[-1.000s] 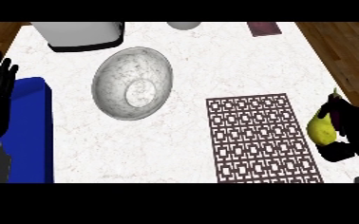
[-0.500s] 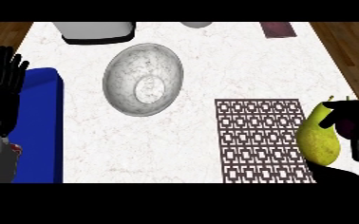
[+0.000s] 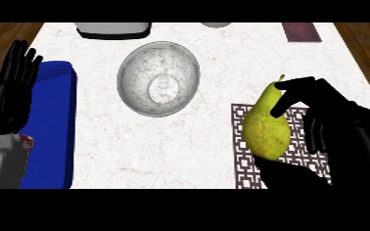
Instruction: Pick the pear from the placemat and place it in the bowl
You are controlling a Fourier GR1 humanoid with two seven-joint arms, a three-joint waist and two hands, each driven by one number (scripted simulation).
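A yellow-green pear is held upright above the left part of the brown patterned placemat. My right hand is shut on it, fingers curled over its top and right side. The grey marbled bowl lies on the white counter, to the upper left of the pear, with nothing in it. At the left edge my left hand rests open, fingers up, over a blue mat.
A blue mat covers the counter's left side. A grey and black appliance stands at the back, a small grey dish beside it. A dark red object lies at the back right. Wooden floor shows past both counter sides.
My right hand has come further into view, moving left with the pear. The pear now stands over the placemat's left part. The view has shifted, so the bowl sits more to the right.
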